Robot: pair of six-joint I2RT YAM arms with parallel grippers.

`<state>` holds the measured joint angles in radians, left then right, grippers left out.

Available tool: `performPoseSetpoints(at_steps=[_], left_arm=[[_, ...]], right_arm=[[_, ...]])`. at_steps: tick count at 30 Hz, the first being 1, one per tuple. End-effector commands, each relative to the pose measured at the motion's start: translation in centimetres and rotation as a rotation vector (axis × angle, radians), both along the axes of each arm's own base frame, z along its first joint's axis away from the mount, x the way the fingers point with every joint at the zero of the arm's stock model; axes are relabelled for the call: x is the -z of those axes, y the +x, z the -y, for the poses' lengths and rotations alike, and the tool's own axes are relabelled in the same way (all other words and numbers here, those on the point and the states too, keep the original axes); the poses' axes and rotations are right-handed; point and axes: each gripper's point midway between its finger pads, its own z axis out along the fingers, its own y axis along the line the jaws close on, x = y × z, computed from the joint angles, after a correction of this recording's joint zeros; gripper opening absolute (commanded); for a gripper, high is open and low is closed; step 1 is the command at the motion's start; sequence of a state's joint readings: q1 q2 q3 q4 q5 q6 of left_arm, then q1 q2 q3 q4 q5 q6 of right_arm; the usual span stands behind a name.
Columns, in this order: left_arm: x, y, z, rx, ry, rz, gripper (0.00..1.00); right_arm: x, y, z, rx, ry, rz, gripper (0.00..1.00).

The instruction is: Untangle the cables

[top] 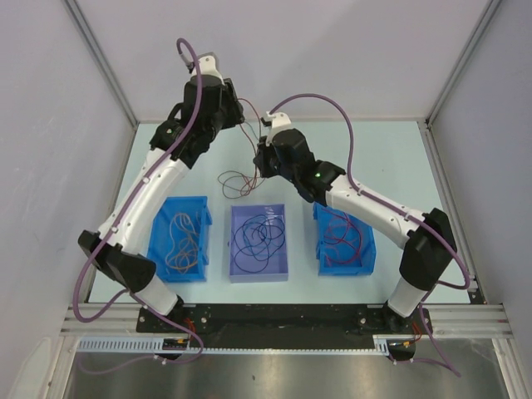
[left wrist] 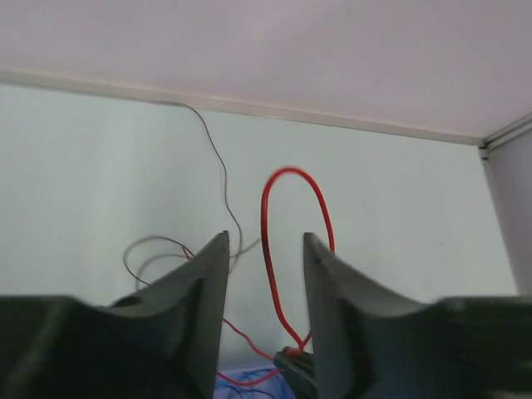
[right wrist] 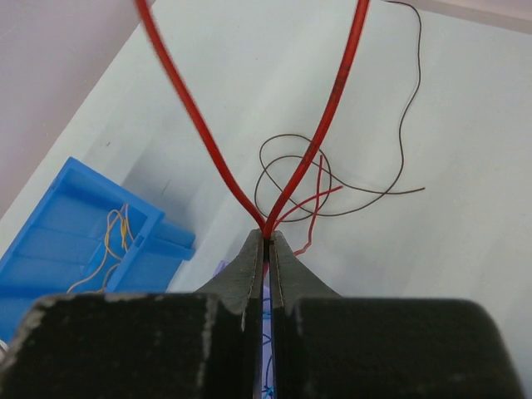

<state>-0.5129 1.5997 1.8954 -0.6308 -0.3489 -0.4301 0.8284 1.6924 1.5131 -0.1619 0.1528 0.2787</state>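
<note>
Red thin floppy wire [right wrist: 199,133] rises in a loop above the pale surface [right wrist: 465,274], both strands pinched in the clenched right end effector [right wrist: 268,243], while the left end effector [left wrist: 264,241] stands released, fingers apart, gripping nothing. A dark brown thin wire [right wrist: 402,137] lies coiled on the surface below, a short red run crossing its coils; I judge the lift should go slowly, so the red slides free rather than drawing the coil tight.
</note>
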Motion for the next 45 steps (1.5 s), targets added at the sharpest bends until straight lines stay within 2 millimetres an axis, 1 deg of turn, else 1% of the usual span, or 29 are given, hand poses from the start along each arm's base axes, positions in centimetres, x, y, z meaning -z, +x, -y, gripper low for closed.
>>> performPoseSetpoints(at_steps=[1,2,3,4,5,6,8,9,10,11,12,13,14,15,16,18,21,26,27,29,30,32,34,35,37,40,41,44,45], left_arm=[[-1.8,-1.1,-1.1,0.012,-0.059,0.038,0.58],[-1.7,-1.1,-1.6,0.003,-0.051,0.035,0.7],[-1.1,-1.3,-2.1,-0.004,-0.037,0.02,0.73],[-0.3,-1.4,-2.4,-0.008,-0.023,0.003,0.75],[0.3,-1.4,-3.0,-0.011,-0.008,-0.009,0.81],[2.1,-1.5,-3.4,-0.012,0.011,-0.049,0.83],[3.0,-2.1,-4.7,-0.026,0.013,-0.066,0.86],[5.1,-2.5,-4.8,-0.015,0.024,-0.108,0.87],[4.8,-3.4,-5.3,-0.015,0.016,-0.093,0.88],[5.0,-3.5,-5.6,-0.017,0.013,-0.082,0.9],[6.7,-4.0,-5.8,-0.01,0.026,-0.11,0.91],[6.9,-4.4,-5.9,-0.004,0.027,-0.107,0.92],[6.6,-4.9,-6.2,0.002,0.029,-0.089,0.93],[7.6,-5.3,-6.3,0.007,0.04,-0.104,0.93],[7.8,-5.5,-6.3,0.011,0.045,-0.106,0.93],[8.4,-6.0,-6.8,0.009,0.057,-0.112,0.95],[9.0,-6.5,-7.0,0.014,0.058,-0.111,0.96],[8.9,-6.9,-6.5,0.047,0.044,-0.102,0.96],[8.8,-7.0,-6.5,0.05,0.041,-0.097,0.96],[8.8,-7.2,-6.4,0.056,0.035,-0.094,0.96],[8.7,-7.3,-6.4,0.06,0.031,-0.09,0.96],[8.8,-7.4,-6.3,0.067,0.025,-0.089,0.95],[8.7,-7.6,-6.3,0.068,0.019,-0.084,0.94],[8.7,-7.7,-6.2,0.074,0.017,-0.083,0.94],[8.6,-7.9,-6.2,0.077,0.013,-0.078,0.94],[8.7,-8.1,-6.3,0.077,0.006,-0.071,0.94],[8.7,-8.1,-6.2,0.081,0.004,-0.073,0.93],[9.1,-8.6,-6.2,0.087,0.001,-0.076,0.93],[9.2,-8.7,-6.2,0.092,-0.002,-0.075,0.93]], right_arm=[[-5.5,0.0,1.1,0.018,0.064,0.097,0.0],[-5.9,0.0,1.4,0.02,0.065,0.104,0.0],[-6.2,0.0,1.8,0.023,0.069,0.107,0.0],[-7.2,-0.2,2.5,0.029,0.079,0.118,0.0],[-7.8,-0.1,3.1,0.036,0.084,0.126,0.0],[-8.4,-0.1,3.6,0.042,0.09,0.134,0.0],[-10.0,-0.3,5.2,0.06,0.103,0.154,0.0],[-10.9,-0.4,5.8,0.069,0.111,0.168,0.0],[-11.2,-0.5,6.4,0.074,0.105,0.167,0.0],[-12.4,-0.9,7.2,0.082,0.119,0.18,0.0],[-13.3,-0.8,8.1,0.097,0.124,0.191,0.0],[-13.4,-1.0,8.7,0.104,0.12,0.186,0.0],[-14.6,-1.4,9.6,0.113,0.135,0.2,0.0],[-15.3,-1.4,10.5,0.127,0.14,0.208,0.0],[-15.4,-1.8,11.0,0.132,0.133,0.2,0.0],[-16.8,-2.6,12.5,0.153,0.142,0.216,0.0],[-17.4,-4.0,14.5,0.187,0.129,0.206,0.0],[-17.8,-6.3,17.4,0.243,0.129,0.183,0.0],[-18.0,-7.2,18.4,0.258,0.127,0.181,0.0],[-17.6,-8.0,19.3,0.273,0.114,0.162,0.0],[-18.0,-8.7,20.2,0.288,0.124,0.17,0.0],[-17.5,-9.5,21.0,0.301,0.11,0.148,0.0],[-17.8,-10.5,22.1,0.316,0.119,0.149,0.0],[-17.2,-10.8,22.4,0.324,0.109,0.134,0.0],[-17.3,-11.7,23.2,0.332,0.119,0.133,0.0],[-16.3,-12.6,24.2,0.35,0.115,0.115,0.0],[-15.2,-12.7,24.3,0.356,0.099,0.094,0.0],[-13.9,-13.3,25.0,0.373,0.09,0.067,0.0],[-12.8,-13.3,25.1,0.384,0.08,0.045,0.0]])
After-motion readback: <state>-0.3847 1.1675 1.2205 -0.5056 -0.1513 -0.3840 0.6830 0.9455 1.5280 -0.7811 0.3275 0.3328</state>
